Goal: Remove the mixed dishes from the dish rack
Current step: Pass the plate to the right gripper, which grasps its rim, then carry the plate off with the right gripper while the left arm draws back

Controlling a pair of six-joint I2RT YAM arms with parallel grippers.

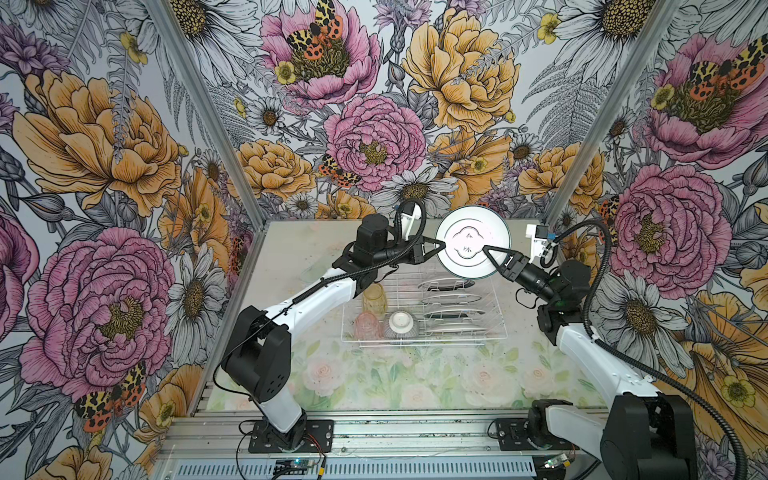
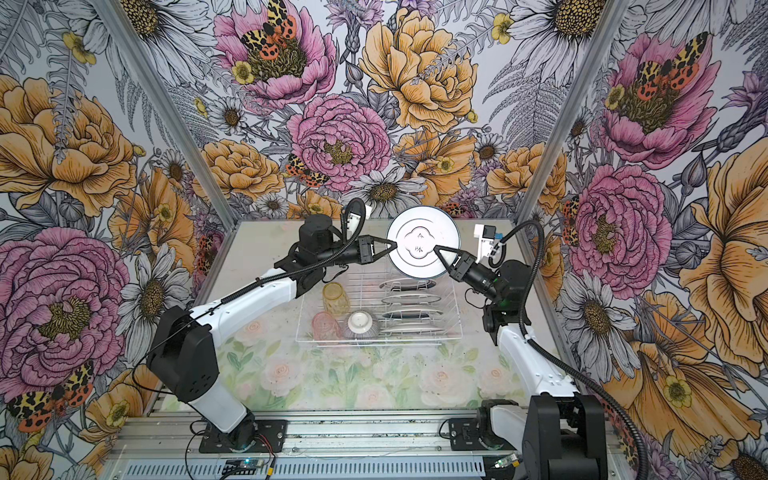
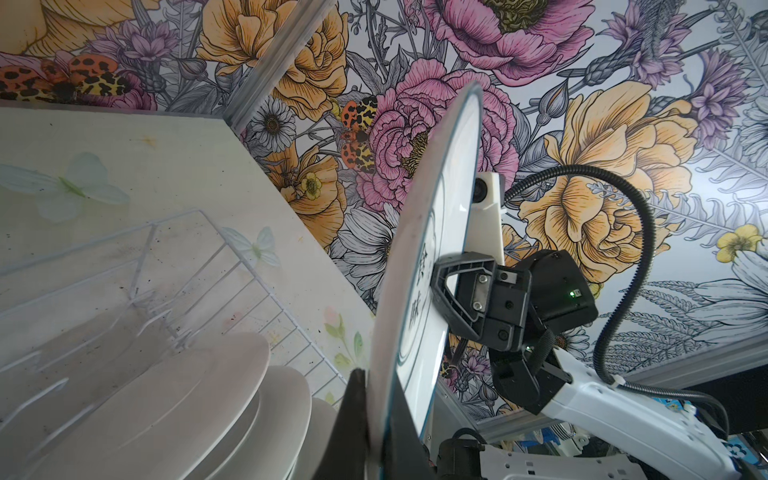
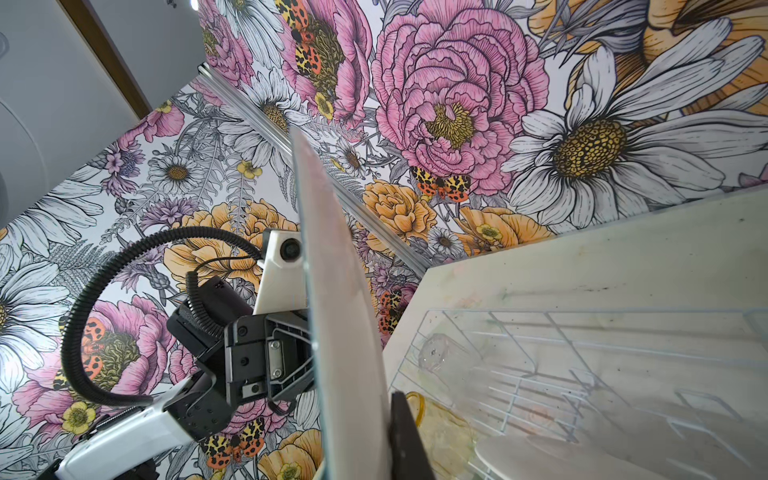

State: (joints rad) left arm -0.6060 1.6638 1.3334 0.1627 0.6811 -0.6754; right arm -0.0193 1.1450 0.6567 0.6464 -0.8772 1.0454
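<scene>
a white plate point(image 1: 472, 239) with a dark rim is held upright in the air, just right of centre in both top views, its face toward the camera. it sits above the far edge of the dish rack point(image 1: 457, 340) and is clear of the wires.

left tool point(image 1: 438, 246): pressed together on the plate's left rim, reaching in from the left of the frame.

right tool point(image 1: 487, 249): pressed together on the plate's lower right part, with its tips ending near the printed mark at the plate's centre.

in the left wrist view the plate point(image 3: 419, 270) shows edge-on. one finger point(image 3: 353, 419) of the left tool lies flat against it at the bottom of the frame.

the dish rack stands on the tabletop point(image 1: 415, 386) in the centre of the frame. four more plates point(image 1: 451, 299) stand on edge in the slots on its right side. its left side holds an amber glass point(image 1: 374, 297), a pink glass point(image 1: 368, 326) and, just right of the pink glass, a striped bowl point(image 1: 403, 323) turned foot up.
</scene>
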